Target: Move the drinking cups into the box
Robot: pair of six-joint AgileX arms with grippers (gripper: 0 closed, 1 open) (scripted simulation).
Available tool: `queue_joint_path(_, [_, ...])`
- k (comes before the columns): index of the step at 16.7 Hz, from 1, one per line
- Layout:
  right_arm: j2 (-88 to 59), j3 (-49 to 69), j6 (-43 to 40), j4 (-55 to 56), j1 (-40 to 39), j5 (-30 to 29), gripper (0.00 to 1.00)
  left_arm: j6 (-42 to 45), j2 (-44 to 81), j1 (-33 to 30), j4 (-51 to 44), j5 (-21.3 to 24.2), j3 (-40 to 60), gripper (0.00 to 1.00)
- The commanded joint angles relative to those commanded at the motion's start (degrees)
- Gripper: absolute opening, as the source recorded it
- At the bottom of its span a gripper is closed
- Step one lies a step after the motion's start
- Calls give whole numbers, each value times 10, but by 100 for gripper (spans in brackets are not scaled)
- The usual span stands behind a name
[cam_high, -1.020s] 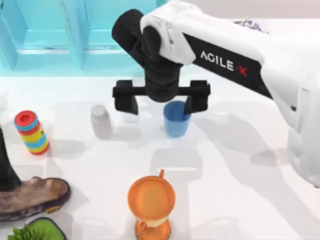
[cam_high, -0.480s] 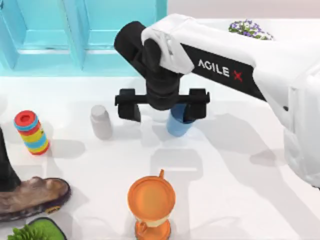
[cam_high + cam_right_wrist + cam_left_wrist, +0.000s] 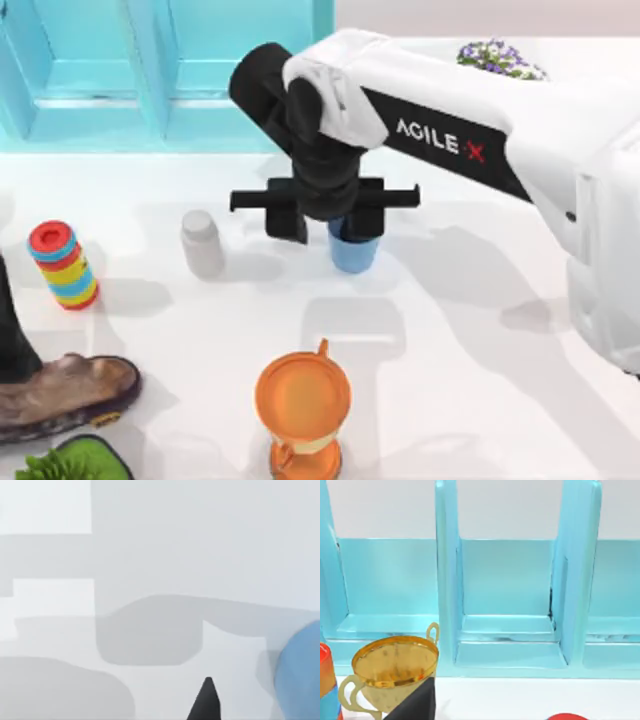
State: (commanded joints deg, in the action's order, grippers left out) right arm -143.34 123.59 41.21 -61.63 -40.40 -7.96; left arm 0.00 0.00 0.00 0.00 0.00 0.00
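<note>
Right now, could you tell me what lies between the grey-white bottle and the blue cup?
In the top view, the right gripper's finger hangs between the bottle and the blue cup.

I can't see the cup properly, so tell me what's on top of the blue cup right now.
The right pincer sits over the blue cup, one finger at its rim. The cup's mouth and inside are covered by the wrist, so whether the fingers grip it can't be seen.

You can read one marking: "AGILE X", white letters with a red X, on the right arm.
</note>
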Motion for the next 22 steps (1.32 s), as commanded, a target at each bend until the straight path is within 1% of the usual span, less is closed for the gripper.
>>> queue_joint_path(3, [0, 0, 0, 0, 0, 0, 2, 0, 0, 0, 0, 0, 0, 100])
queue_joint_path(4, [0, 0, 0, 0, 0, 0, 0, 0, 0, 0, 0, 0, 0, 100])
queue_joint_path(14, [11, -6, -4, -3, 5, 0, 0, 0, 0, 0, 0, 0, 0, 100])
queue_joint_path(22, [179, -93, -92, -72, 89, 16, 0, 0, 0, 0, 0, 0, 0, 100])
